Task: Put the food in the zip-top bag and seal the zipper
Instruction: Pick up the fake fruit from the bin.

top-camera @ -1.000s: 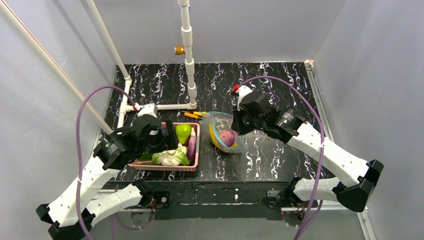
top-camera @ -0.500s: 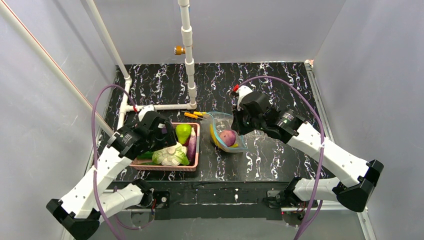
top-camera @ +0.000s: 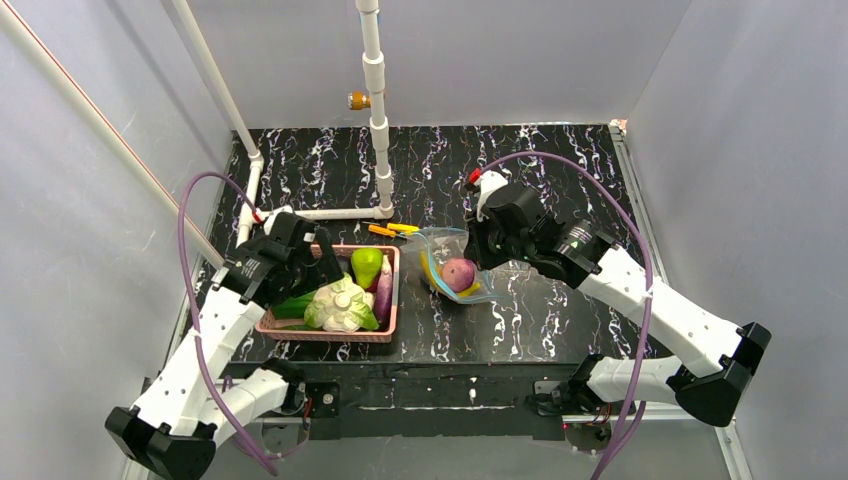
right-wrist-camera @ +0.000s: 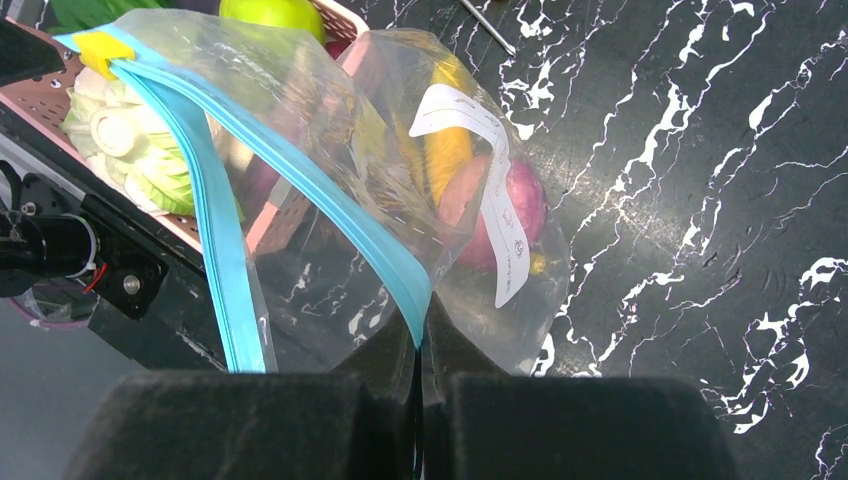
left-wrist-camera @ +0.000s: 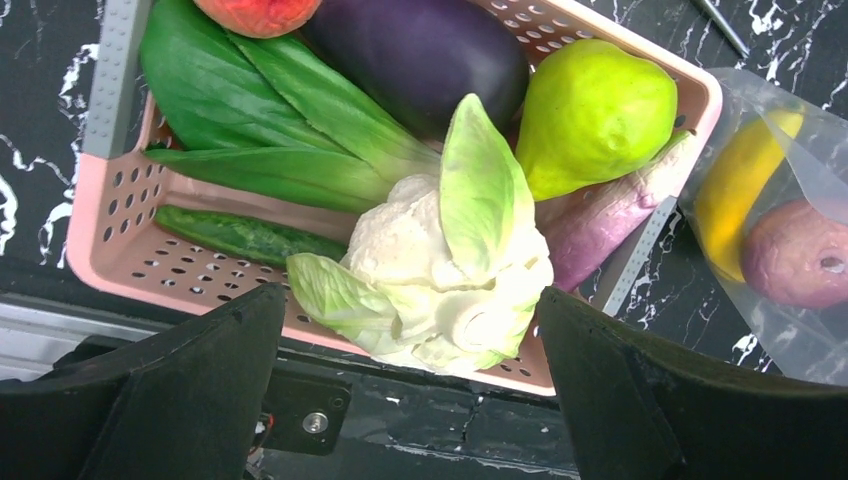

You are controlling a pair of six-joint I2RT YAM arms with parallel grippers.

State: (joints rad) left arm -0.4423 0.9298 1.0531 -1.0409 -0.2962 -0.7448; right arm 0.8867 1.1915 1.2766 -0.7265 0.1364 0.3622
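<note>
Listing what lies under my two claws.

- Right claw (right-wrist-camera: 420,340): closed, pinching the zip-top bag (right-wrist-camera: 330,230) by its mouth edge, right on the zipper (right-wrist-camera: 215,230). The teal strip runs from my fingers up and leftward toward the basket, and the mouth gapes.
- Zip-top bag: on the counter (top-camera: 540,180), just right of the pink basket (left-wrist-camera: 110,240), its mouth facing that basket.
- Inside the bag: the long yellow piece (left-wrist-camera: 735,190) and the red-purple piece (left-wrist-camera: 800,255), lying side by side.
- Left claw (left-wrist-camera: 410,300): wide open, holding nothing, hovering above the basket's near side with the leafy head between its fingers in my wrist view.
- In the basket: the white-and-green leafy head (left-wrist-camera: 450,270) near the front, the green pear (left-wrist-camera: 595,110) at the far right corner, and a dark purple eggplant (left-wrist-camera: 420,50) just left of the pear.
- Yellow-handled screwdrivers (top-camera: 388,229): on the counter just beyond the basket's far right corner.
</note>
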